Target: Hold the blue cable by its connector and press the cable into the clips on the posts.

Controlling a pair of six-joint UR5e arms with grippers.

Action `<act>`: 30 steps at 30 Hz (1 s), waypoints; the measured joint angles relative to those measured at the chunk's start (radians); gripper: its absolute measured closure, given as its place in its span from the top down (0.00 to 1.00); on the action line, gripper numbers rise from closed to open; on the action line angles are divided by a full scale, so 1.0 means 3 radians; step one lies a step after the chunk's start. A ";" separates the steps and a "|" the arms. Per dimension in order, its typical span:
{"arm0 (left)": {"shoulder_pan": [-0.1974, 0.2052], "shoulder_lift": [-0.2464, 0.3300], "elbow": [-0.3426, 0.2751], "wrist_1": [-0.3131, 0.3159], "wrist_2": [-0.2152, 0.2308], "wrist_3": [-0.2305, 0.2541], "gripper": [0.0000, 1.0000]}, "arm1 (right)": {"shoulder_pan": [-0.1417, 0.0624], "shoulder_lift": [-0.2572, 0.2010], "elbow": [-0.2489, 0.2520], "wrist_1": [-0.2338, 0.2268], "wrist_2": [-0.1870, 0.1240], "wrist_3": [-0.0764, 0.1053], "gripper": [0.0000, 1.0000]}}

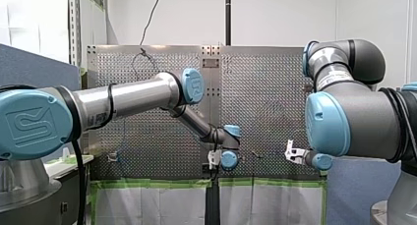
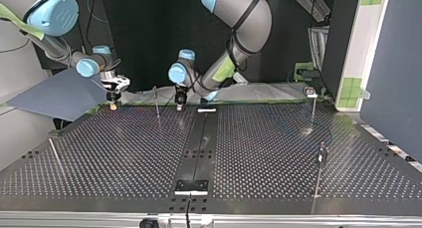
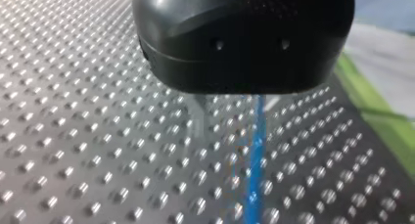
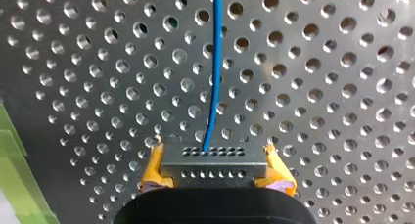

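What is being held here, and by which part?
My right gripper clamps the blue cable by its grey connector, between yellow pads. Whether my left gripper holds anything cannot be told.

Only legible marking is the UR logo [image 1: 29,124], moulded into the blue joint caps of my left arm in the front view. It's large on the shoulder cap [image 1: 22,104] at near left and smaller on the elbow cap [image 1: 193,86] nearer the middle. The small dark plate [image 1: 210,63] on the far perforated panel is too small to read. Top view and both wrist views: nothing readable.
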State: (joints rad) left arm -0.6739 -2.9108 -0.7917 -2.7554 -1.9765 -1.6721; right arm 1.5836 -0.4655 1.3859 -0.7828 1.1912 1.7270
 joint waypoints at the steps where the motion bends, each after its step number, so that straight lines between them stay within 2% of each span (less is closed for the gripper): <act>1: -0.0004 0.0000 0.0003 -0.0026 0.0031 0.0011 0.98 | 0.0003 0.0000 0.0000 0.0003 -0.0005 0.0001 0.00; 6: -0.0033 0.0014 0.0010 -0.0124 0.0153 0.0099 0.98 | 0.0009 0.0002 0.0000 0.0015 -0.0015 0.0002 0.00; 12: -0.0099 0.0065 0.0007 -0.0246 0.0055 0.0156 0.98 | 0.0010 0.0004 -0.0002 0.0032 -0.0028 0.0002 0.00; 17: -0.0156 0.0152 -0.0099 -0.0334 -0.0044 0.0257 0.98 | 0.0011 0.0004 -0.0003 0.0040 -0.0059 0.0002 0.00; 25: -0.0225 0.0279 -0.0350 -0.0337 -0.0026 0.0339 0.98 | 0.0021 0.0004 -0.0002 0.0064 -0.0095 0.0002 0.00; 30: -0.0302 0.0296 -0.0379 -0.0350 0.0056 0.0356 0.98 | 0.0021 0.0005 -0.0002 0.0075 -0.0112 0.0002 0.00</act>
State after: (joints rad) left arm -0.7644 -2.8221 -0.9054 -2.8604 -1.9596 -1.5652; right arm 1.5899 -0.4641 1.3854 -0.7602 1.1577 1.7276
